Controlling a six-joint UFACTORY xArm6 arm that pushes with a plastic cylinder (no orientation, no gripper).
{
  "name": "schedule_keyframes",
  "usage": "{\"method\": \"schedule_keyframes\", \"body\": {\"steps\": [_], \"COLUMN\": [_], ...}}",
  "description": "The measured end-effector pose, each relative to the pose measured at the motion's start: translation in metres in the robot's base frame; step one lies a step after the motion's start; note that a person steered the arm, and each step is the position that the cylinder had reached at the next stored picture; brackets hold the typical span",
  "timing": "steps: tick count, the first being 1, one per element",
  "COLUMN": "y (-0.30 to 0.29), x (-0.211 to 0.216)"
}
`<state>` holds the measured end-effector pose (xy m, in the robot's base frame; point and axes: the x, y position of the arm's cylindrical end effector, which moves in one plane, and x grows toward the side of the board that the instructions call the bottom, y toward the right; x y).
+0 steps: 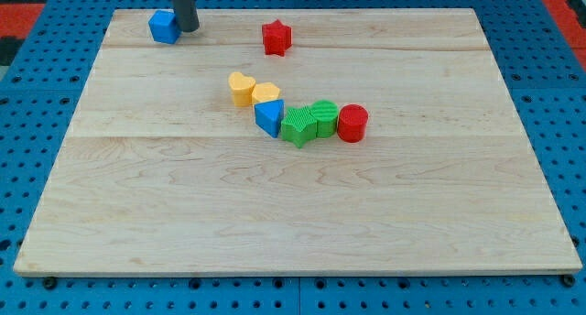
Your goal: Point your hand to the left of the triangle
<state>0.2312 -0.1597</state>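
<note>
Nearest you, a green star (297,127) sits mid-worktop (275,223) in a touching row: blue triangle (269,116), green star, green block (324,117), red cylinder (352,123). Behind the triangle you see 2 yellow blocks (241,88) (265,94). Far left, my tip (188,28) touches a blue cube (164,27); a red star (276,37) stands apart. You see no gripper.

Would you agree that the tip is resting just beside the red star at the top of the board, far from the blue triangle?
Not quite: the camera view shows my tip beside the blue cube, not the red star. It is indeed far from the blue triangle.
</note>
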Motion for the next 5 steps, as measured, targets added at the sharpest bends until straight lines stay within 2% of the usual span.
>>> {"method": "schedule_keyframes", "body": {"steps": [1,2,3,5], "y": [0.001,0.03,0.046,0.015], "x": [0.0,0.009,0.058,0.171]}}
